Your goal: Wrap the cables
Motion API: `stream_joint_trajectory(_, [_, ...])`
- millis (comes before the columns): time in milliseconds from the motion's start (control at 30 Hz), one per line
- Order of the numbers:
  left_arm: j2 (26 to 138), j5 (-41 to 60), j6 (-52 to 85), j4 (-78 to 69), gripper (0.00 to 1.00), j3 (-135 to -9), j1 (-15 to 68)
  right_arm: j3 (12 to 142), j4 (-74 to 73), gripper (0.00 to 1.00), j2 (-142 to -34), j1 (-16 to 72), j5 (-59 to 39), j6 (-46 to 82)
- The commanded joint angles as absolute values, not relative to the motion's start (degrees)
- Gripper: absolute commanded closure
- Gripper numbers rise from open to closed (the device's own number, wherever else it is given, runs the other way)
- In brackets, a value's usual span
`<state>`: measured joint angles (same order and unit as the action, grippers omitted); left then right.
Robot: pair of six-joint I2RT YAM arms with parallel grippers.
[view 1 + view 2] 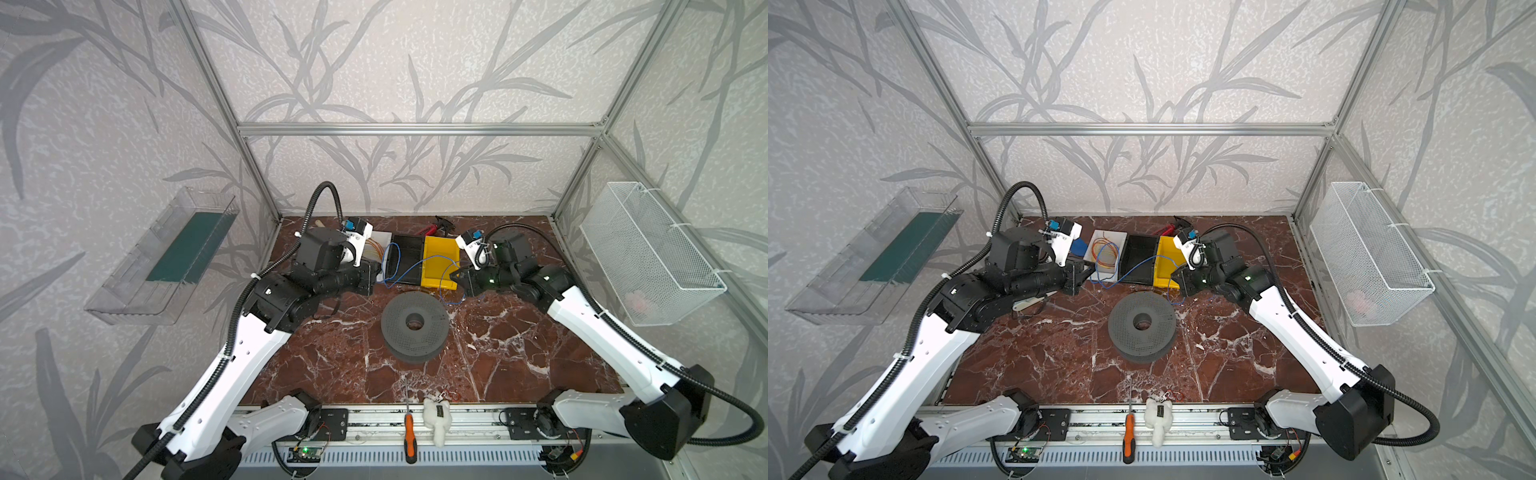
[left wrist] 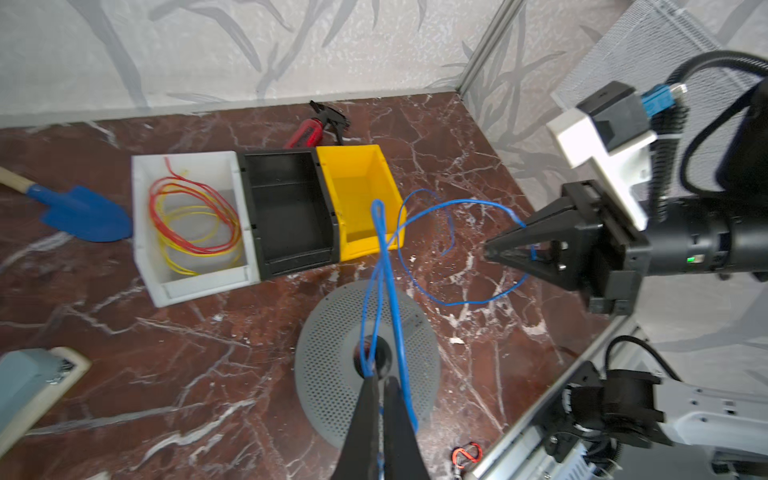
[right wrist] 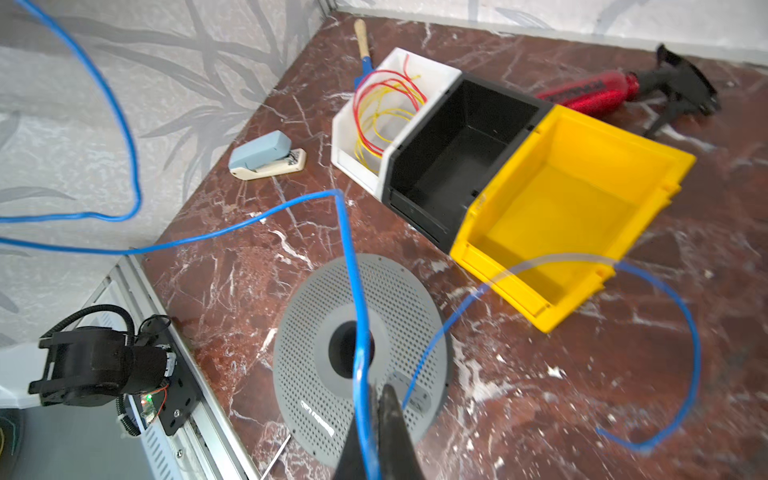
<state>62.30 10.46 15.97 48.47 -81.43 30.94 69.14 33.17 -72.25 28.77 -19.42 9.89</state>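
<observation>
The cables, one very thin, glossy, bright-blue wire, are hanging in slack loops over the table, whose hard red-brown top is showing white marble veins. The left claw is pinching a doubled strand of this wire between its black, tapering fingers, which are closed tight. The right claw is likewise gripping the wire, which is passing between its wedge-shaped fingers and curling away in a wide arc near the yellow bin. Both arms are reaching inward from the two sides with their white forearms sloping forward and their black wrists lying roughly level. In both top views the claws are pointing toward each other, apart, with the wire sagging between them. Nearer the camera, a round grey spool is lying flat on the table, its flange perforated with fine holes around a dark central hub. The yellow bin, a black bin and a white bin, all boxy moulded plastic, are sitting side by side in a touching row.
</observation>
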Motion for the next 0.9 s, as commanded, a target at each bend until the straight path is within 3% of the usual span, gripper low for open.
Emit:
stream_joint_trajectory(0, [61.84,-0.19,8.09,53.80,1.00,-84.25,30.93,68.93,41.35,1.00,-69.03,23.46,-18.10,8.22])
stream_joint_trajectory(200, [62.79,-16.57,4.63,58.78,1.00,-85.11,30.75,67.17,43.58,1.00,-66.11,16.99,-17.30,8.09])
stream_joint_trajectory(333, [62.15,-15.65,3.96,57.55,1.00,-84.13,30.49,66.44,44.69,1.00,-66.40,14.04,-21.43,6.50])
stream_joint_trajectory(467, [63.19,-20.87,4.61,58.43,1.00,-83.90,30.33,66.97,45.59,1.00,-65.41,12.33,-21.59,6.24])
stream_joint_trajectory(667, [62.48,-2.14,9.10,53.11,1.00,-81.99,30.47,65.27,40.57,1.00,-65.24,11.60,-37.51,9.48])
stream_joint_trajectory(867, [62.82,9.65,15.86,44.29,1.00,-79.10,30.72,65.83,36.39,1.00,-69.30,22.29,-46.00,11.07])
